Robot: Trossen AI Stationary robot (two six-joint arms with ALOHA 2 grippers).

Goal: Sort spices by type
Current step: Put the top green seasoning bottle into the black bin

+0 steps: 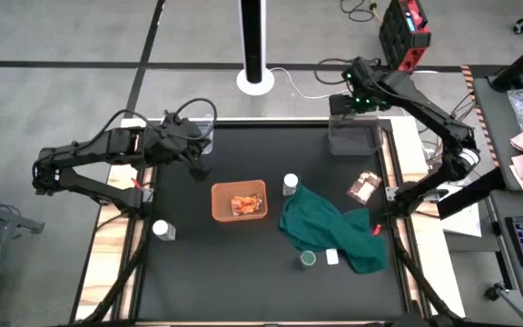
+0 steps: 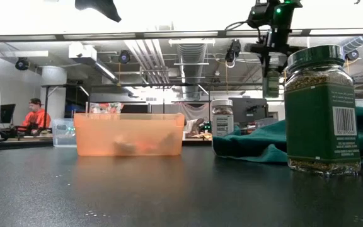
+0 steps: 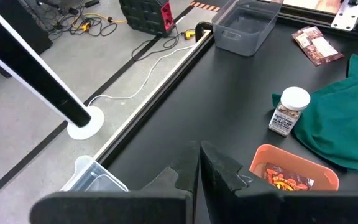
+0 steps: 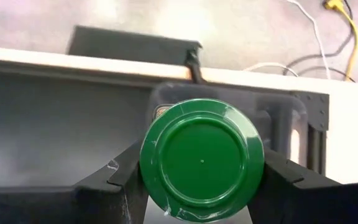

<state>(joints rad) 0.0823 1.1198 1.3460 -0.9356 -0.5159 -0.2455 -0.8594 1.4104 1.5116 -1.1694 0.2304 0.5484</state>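
Note:
My right gripper point(image 1: 353, 100) point(image 4: 202, 186) is shut on a green-capped jar point(image 4: 202, 158) and hangs high over the grey bin point(image 1: 353, 136) at the table's far right; the low view shows the jar point(image 2: 271, 83) under it. My left gripper point(image 1: 198, 162) point(image 3: 199, 168) is shut and empty, beside the clear bin point(image 1: 202, 136) at the far left. An orange bin point(image 1: 239, 201) holds orange-red packets. One white-capped jar point(image 1: 291, 184) stands beside it, another point(image 1: 162, 230) near the left edge. A second green-capped jar point(image 1: 308, 259) point(image 2: 323, 110) stands by the green cloth point(image 1: 334, 227). A brown packet point(image 1: 364, 187) lies flat. My right gripper pinches the green-capped jar between its two fingers point(image 4: 120, 180), one on each side just below the cap's rim point(image 4: 146, 168). The fingers come from above, pointing down. The jar sits upright, cap up, lifted clear above the grey bin.
A small white block point(image 1: 332, 257) lies beside the near green-capped jar. The green cloth lies bunched over the table's right near part. The black mat's near left is bare. A person in orange point(image 2: 38, 116) sits far off in the room.

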